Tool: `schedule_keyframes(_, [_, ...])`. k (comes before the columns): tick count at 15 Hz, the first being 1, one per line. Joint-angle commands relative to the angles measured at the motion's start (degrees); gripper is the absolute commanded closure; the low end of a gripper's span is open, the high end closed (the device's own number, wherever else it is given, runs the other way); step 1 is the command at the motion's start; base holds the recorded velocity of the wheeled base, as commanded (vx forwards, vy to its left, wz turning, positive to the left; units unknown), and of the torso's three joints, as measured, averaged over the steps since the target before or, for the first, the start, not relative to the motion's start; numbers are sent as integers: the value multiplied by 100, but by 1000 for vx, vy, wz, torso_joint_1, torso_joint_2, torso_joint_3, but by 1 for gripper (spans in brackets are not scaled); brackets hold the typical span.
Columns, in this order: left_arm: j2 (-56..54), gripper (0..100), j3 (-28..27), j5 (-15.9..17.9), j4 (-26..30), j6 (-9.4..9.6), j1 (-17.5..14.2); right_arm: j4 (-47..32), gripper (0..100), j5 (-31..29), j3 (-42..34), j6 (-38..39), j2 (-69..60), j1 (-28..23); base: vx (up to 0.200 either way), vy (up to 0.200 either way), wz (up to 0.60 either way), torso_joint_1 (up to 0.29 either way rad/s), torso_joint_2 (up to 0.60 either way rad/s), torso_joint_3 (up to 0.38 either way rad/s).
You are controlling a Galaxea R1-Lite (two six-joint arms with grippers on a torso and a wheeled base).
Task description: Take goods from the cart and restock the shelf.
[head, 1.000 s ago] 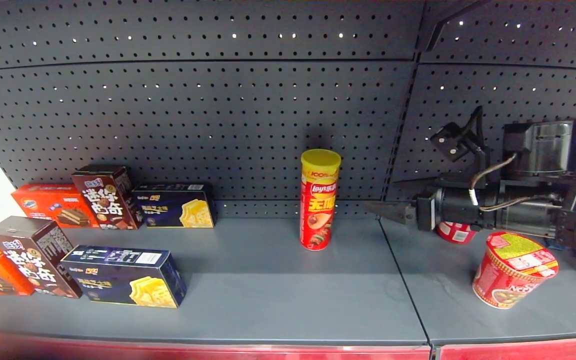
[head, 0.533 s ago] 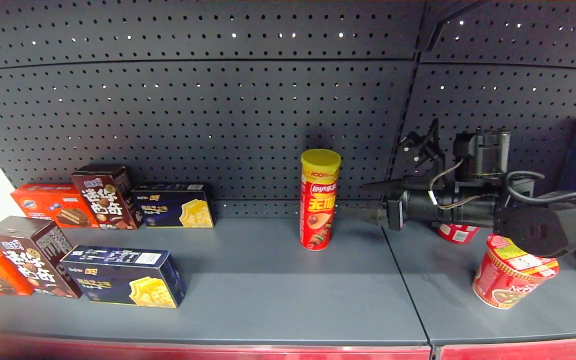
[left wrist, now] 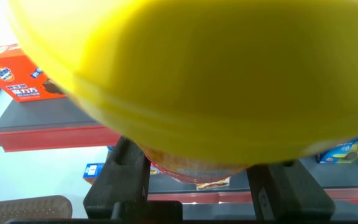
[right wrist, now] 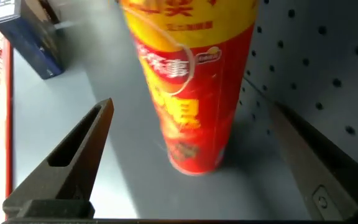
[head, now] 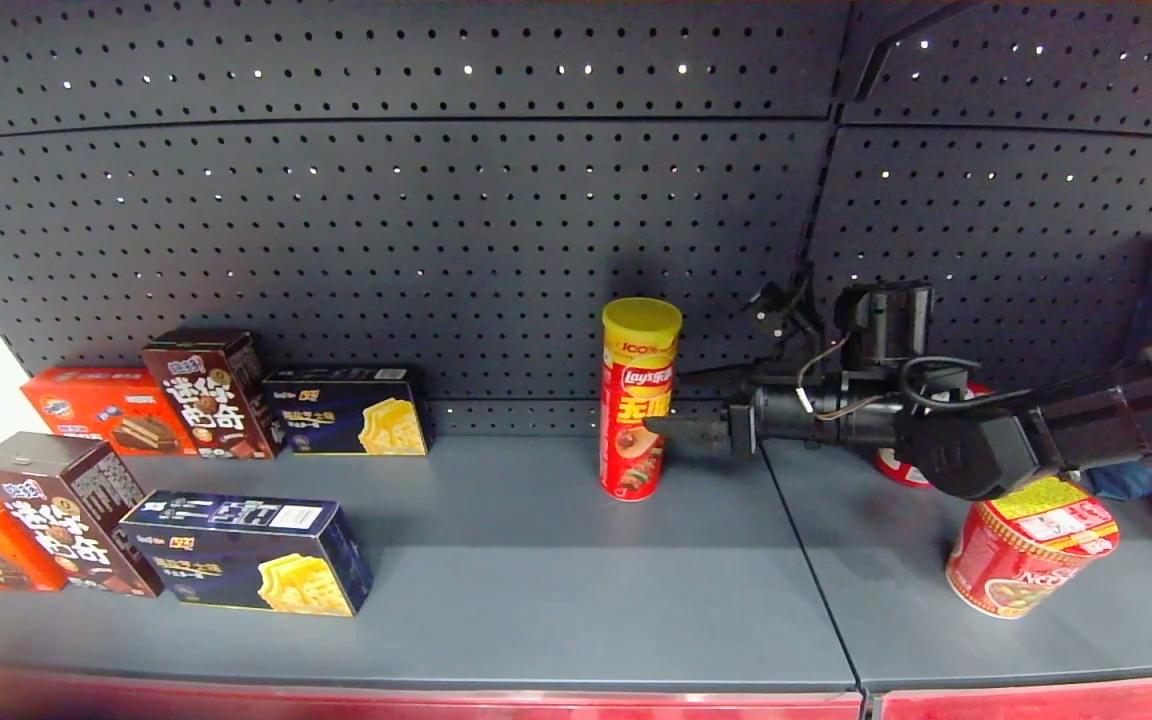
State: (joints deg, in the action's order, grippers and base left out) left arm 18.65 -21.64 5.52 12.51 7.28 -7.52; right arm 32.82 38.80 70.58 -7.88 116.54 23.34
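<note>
Right, starting on my left: my left pincer (left wrist: 197,185) is pinching a yellow-lidded tube (left wrist: 191,74), one finger on each side of its red body just below the lid. I'd say it is gripped by the body so it can be set down upright on its base. That lid sits so close to my left wrist camera that it hides most of the label, and I can't see exactly where my pads touch. Over to the shelf (head: 536,600): at its left end, snack boxes (head: 251,550) sit in two rows, faces forward for a shopper to read, with the outermost orange one cut off at the edge. In the middle, the chip can (head: 638,400) stands upright, close to the pegboard (head: 436,250), label outward. My right pincer (head: 671,402) comes in level from the right at the can's mid-height, spread wide. From the right wrist, a dark finger (right wrist: 73,155) stands off on either side of the can with a gap showing, so nothing is clamped. I reckon mid-height is the safe place to take or nudge it without tipping it. From the head view the far finger slips behind the can. Furthest right, a noodle cup (head: 1031,545) leans near the front, and a second cup (head: 896,465) hides mostly behind my right arm.
</note>
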Motion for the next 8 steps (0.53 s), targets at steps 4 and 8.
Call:
schedule_keyframes(4, [-19, 100, 2, 1, 24, 2, -12, 339, 0, 251, 201, -4, 536, 3, 0, 0, 0, 0, 0, 0])
schedule_keyframes(8, [-28, 100, 19, -7, 32, 2, -12, 366, 0, 259, 386, 5, 703, 100, 0, 0, 0, 0, 0, 0])
